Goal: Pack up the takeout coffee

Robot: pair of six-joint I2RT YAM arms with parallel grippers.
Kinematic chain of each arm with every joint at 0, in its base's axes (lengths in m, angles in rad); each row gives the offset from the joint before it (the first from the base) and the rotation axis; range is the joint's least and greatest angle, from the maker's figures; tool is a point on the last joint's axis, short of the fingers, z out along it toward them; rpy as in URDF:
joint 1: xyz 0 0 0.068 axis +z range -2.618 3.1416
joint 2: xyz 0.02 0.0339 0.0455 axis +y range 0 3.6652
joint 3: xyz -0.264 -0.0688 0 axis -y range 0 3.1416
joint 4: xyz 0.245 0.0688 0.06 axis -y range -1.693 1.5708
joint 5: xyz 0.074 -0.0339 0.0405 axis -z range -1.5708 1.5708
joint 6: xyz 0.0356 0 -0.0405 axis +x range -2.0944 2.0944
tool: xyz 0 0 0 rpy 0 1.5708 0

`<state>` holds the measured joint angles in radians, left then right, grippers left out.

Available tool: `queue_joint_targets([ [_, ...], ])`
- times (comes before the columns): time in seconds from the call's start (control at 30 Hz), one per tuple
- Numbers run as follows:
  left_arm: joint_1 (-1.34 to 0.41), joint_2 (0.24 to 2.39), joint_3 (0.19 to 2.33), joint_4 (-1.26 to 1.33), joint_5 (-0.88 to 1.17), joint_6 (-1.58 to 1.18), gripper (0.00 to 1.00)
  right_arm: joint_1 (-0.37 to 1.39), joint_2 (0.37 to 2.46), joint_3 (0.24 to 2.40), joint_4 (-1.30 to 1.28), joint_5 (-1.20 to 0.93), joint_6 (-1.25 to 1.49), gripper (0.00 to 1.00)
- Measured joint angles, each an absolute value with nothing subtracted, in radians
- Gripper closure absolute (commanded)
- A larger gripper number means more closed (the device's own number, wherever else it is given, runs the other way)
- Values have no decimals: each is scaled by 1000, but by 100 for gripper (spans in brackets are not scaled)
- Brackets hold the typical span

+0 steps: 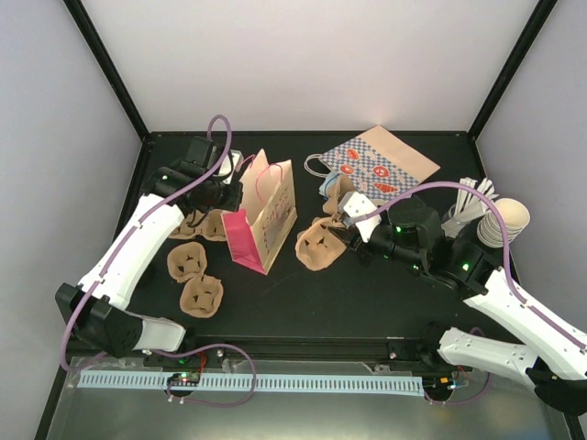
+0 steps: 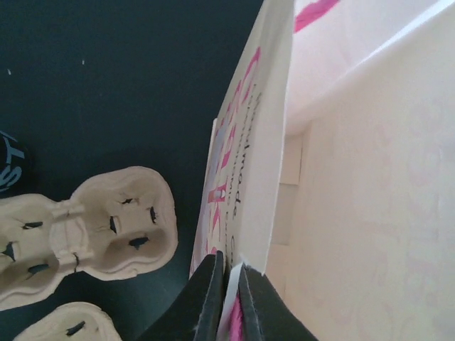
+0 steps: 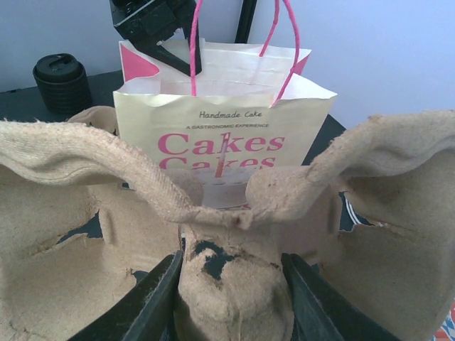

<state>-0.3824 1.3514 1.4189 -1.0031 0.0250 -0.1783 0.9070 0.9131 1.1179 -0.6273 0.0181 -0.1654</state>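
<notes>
nearest the bases, the right gripper is clamped on the centre ridge of a pulp cup carrier, which faces the pink bag. beyond it, the left gripper is pinched together on the bag's rim and holds the mouth up. the step in hand looks like readying the bag so the carrier can go in. the next move calls for levelling the carrier and clearing the pink handles before lowering it. the takeout coffee cannot be picked out for sure. a small white shape behind the left wrist may be it, and neither gripper holds it. the right wrist view shows the "cakes" print and a black lidded cup. only the top view shows the spare carriers, the stack of cream cups and a patterned flat bag at the far side.
</notes>
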Motion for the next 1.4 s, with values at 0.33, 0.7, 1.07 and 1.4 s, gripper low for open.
queue_joint_targets([
  [0.33, -476, 1307, 1434, -992, -23, -113, 98, 907, 916, 1174, -628, 25, -95, 63],
  [0.7, -646, 1210, 1392, -929, -176, -32, 98, 907, 927, 1324, -637, 107, 52, 68],
  [1.07, -784, 1224, 1361, -924, -402, 5, 98, 906, 929, 1354, -632, 41, 128, 69],
  [1.4, -832, 1210, 1316, -891, -433, 12, 98, 906, 950, 1299, -519, -199, 228, 69],
])
